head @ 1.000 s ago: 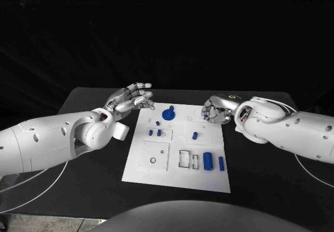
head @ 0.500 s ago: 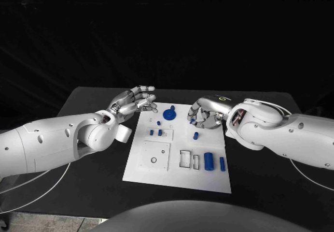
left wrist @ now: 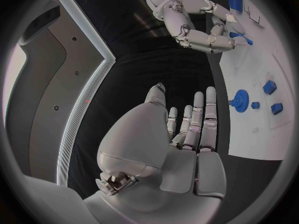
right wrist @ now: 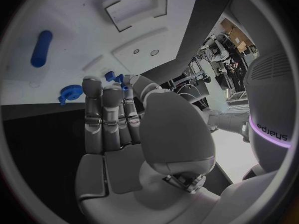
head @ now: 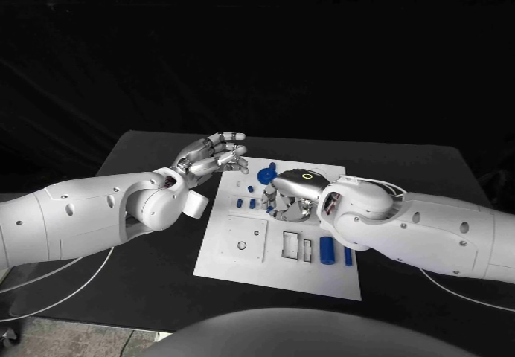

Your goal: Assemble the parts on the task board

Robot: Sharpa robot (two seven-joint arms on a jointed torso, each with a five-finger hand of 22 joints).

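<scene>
Right now I've got the right robot hand (head: 288, 199) low over the task board (head: 238, 249), fingers nearly closed on a small blue piece, above the small blue parts (head: 252, 202); left robot hand (head: 211, 156) waits open beside the board's far corner, clear of the reach

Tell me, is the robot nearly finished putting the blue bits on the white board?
Not nearly. The blue gear already stands at the task board's far end. The right hand hangs over the middle of the board, reaching toward small blue pieces; it already holds one. The left hand waits open beside the board. A blue cylinder lies loose near empty slots.
</scene>
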